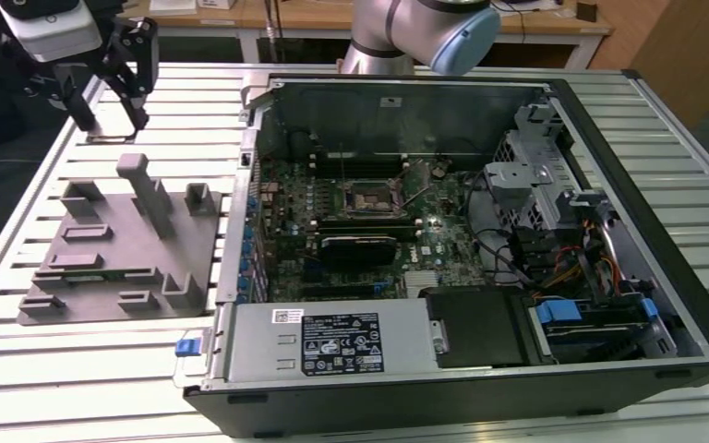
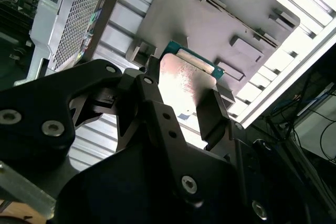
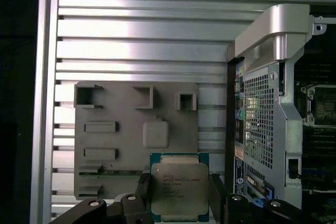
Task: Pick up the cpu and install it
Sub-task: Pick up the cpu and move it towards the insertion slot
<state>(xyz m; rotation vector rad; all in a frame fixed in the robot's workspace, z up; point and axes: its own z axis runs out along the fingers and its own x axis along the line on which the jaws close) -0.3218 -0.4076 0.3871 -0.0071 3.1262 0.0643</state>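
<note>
Between the jaws of the gripper the cpu was clamped flat by two opposite edges; the motherboard socket lay well apart, toward the exterior view's right.

Arm: silver tube showing, pale blue-grey cap sitting at its 3 o'clock. Gripper: white-grey body carrying black linkage fingers. Silver screw heads glinting on black plates in second wrist view.

arm: reaches toward exterior view's left
pincer: raised, pointing down
fingers: clamped on cpu edges
</note>
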